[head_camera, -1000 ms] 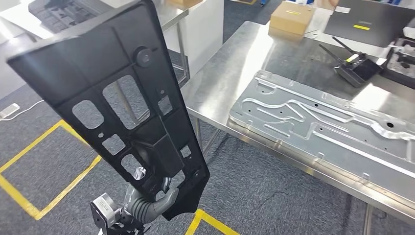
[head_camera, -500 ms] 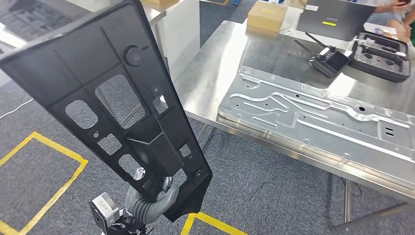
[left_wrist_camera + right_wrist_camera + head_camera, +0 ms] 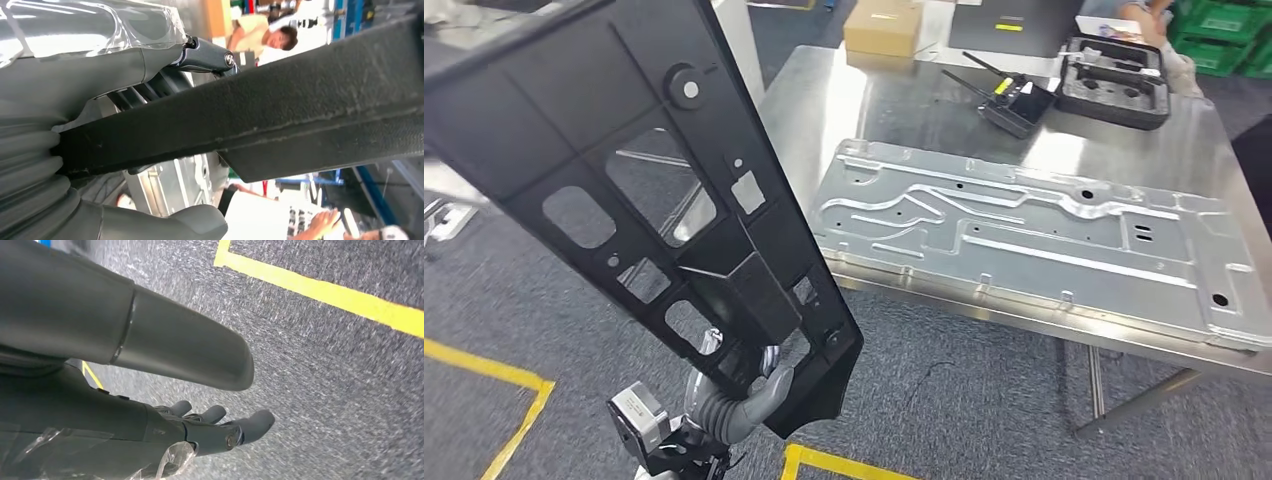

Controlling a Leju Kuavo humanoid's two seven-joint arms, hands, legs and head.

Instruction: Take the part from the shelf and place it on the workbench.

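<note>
My left hand [image 3: 739, 400] grips the lower end of a large black plastic panel [image 3: 634, 190] with several cut-out windows, held up and tilted toward the upper left of the head view. In the left wrist view the panel's edge [image 3: 300, 110] runs across between my thumb and fingers [image 3: 207, 55]. The steel workbench [image 3: 824, 90] stands to the right, beyond the panel. My right hand [image 3: 215, 427] hangs over the carpet with its fingers stretched out and nothing in it.
A pressed sheet-metal plate [image 3: 1024, 240] covers much of the workbench's near side. Behind it lie a cardboard box [image 3: 882, 25], a black device with antennas [image 3: 1014, 100] and a black foam case [image 3: 1119, 80]. Yellow floor tape [image 3: 484, 370] marks the grey carpet. A person's arm [image 3: 1139, 12] shows at the far edge.
The whole view has swung: the workbench and metal plate have shifted left and nearer the centre. The black panel stays in my left hand in the same pose.
</note>
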